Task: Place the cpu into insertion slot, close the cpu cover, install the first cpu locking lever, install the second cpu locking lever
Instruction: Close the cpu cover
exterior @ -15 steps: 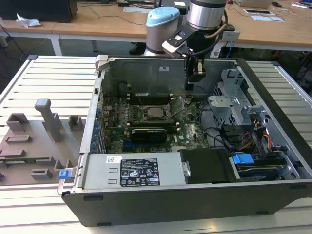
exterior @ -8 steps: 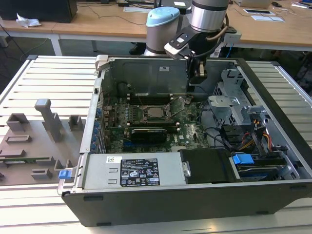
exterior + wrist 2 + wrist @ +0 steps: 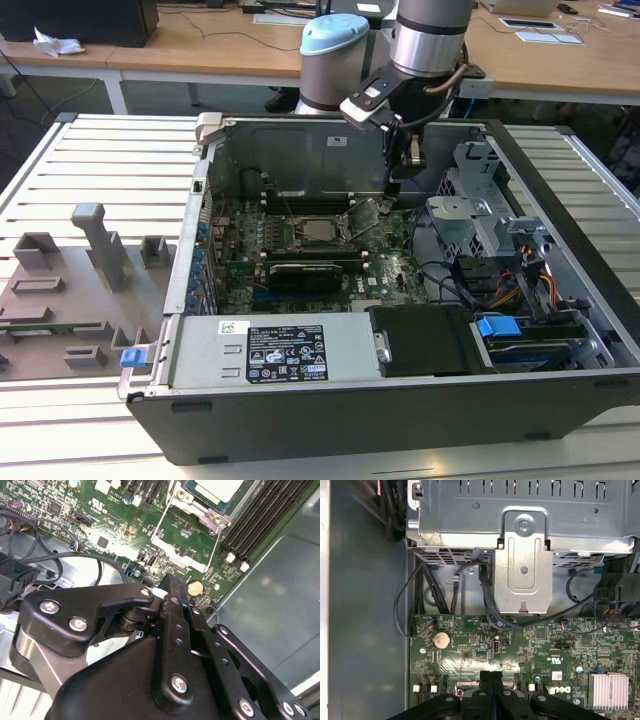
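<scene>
The jaws, pressed together and gripping nothing, hang just above the green motherboard (image 3: pixel 116 524), beside the raised cpu cover. Beyond, the cpu (image 3: pixel 220 489) lies seated, the cpu cover (image 3: pixel 201 510) standing open beside it. A glancing push could slip off the thin cover and gouge the board.

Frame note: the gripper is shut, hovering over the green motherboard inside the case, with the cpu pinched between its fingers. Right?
Not quite: the cpu lies in the insertion slot, as the second wrist view shows. The gripper is shut on nothing, hovering over the green motherboard inside the case.
</scene>
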`<state>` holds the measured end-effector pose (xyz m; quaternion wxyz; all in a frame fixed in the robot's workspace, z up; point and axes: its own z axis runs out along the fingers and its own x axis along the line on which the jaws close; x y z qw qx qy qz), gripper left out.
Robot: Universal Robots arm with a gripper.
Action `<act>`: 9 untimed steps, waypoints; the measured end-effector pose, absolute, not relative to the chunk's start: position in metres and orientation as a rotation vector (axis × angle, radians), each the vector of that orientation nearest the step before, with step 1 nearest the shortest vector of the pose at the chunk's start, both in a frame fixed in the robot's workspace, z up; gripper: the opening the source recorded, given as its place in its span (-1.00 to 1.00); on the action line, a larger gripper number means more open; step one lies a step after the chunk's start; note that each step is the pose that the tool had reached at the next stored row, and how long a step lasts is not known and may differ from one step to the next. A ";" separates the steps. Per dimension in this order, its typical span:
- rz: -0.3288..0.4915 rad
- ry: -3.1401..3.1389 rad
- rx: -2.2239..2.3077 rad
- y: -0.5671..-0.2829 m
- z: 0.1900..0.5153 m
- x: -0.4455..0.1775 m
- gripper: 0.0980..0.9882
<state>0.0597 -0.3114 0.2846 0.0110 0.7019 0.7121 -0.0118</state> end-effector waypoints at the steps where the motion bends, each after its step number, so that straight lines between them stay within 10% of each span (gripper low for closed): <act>1: -0.037 2.222 2.190 -0.311 0.284 0.060 -0.98; 9: -0.038 2.222 2.190 -0.311 0.273 0.063 -0.98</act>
